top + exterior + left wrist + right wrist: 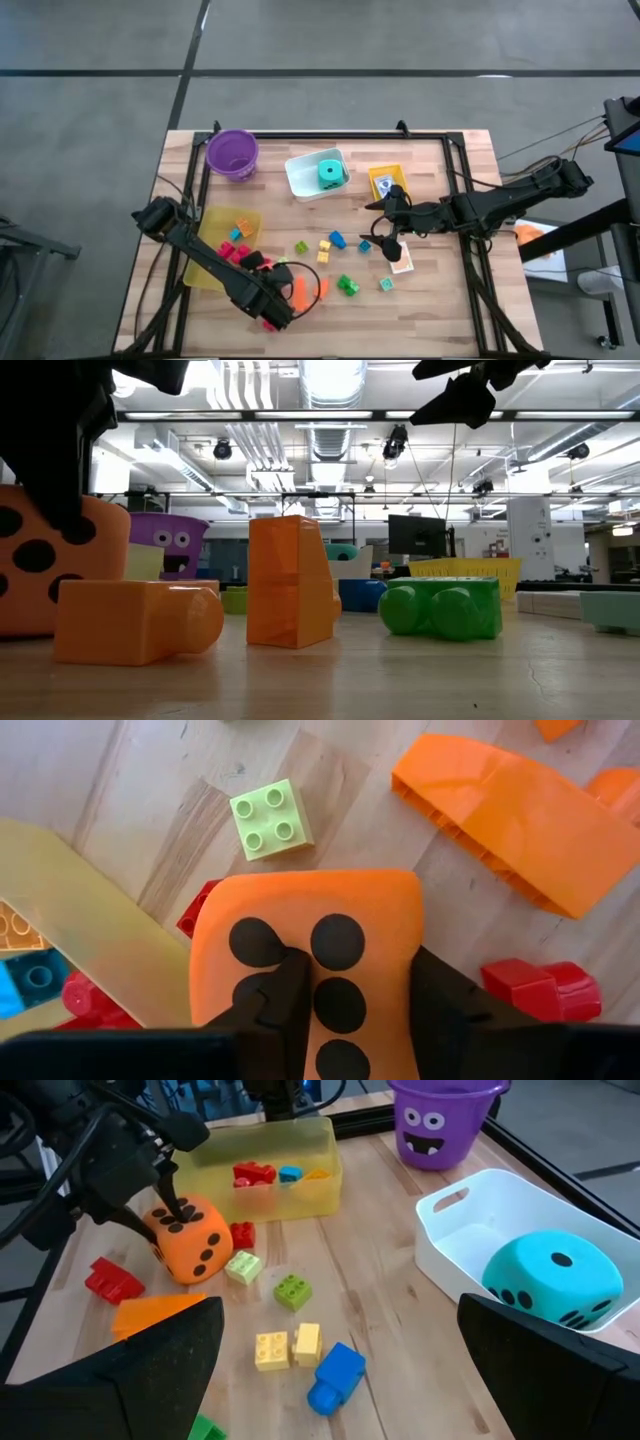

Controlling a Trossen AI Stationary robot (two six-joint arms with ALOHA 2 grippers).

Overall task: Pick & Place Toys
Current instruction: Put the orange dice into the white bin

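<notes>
Left end effector [345, 995] clamped on the orange foam die [305, 935], low on the bench [440, 300]. Squeeze gently, lift straight, clear the yellow tray [300, 1185]. Right end effector [385, 240] spread wide, waiting mid-bench.

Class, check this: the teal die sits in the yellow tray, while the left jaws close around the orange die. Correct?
Not quite. The teal die sits in the white tray, as the right wrist view shows. The rest stands: the left gripper has its jaws around the orange die.

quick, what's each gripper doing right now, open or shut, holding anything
Left gripper: jaws closed on the orange die, near the yellow tray.
Right gripper: jaws open, holding nothing, above the scattered blocks.
</notes>
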